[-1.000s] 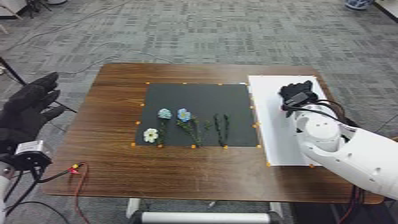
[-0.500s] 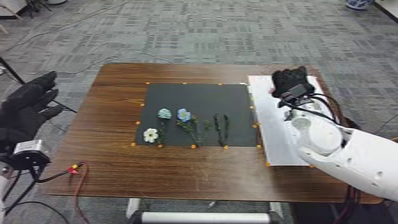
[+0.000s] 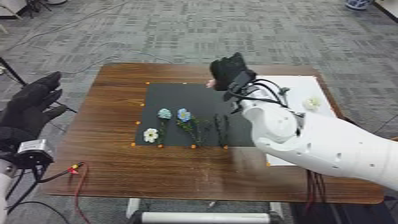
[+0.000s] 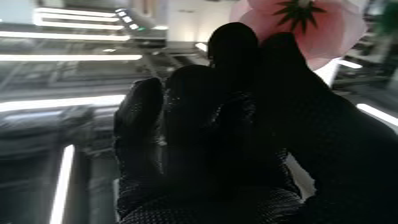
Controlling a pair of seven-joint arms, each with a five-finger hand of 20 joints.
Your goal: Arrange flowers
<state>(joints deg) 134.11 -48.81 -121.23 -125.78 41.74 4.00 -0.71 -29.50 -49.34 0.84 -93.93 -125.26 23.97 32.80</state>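
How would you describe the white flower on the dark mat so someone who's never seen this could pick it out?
On the brown table, find the dark mat. The white flower lies at its near left corner, closer to the robot than the bluish flowers. It is the mat's only white bloom.
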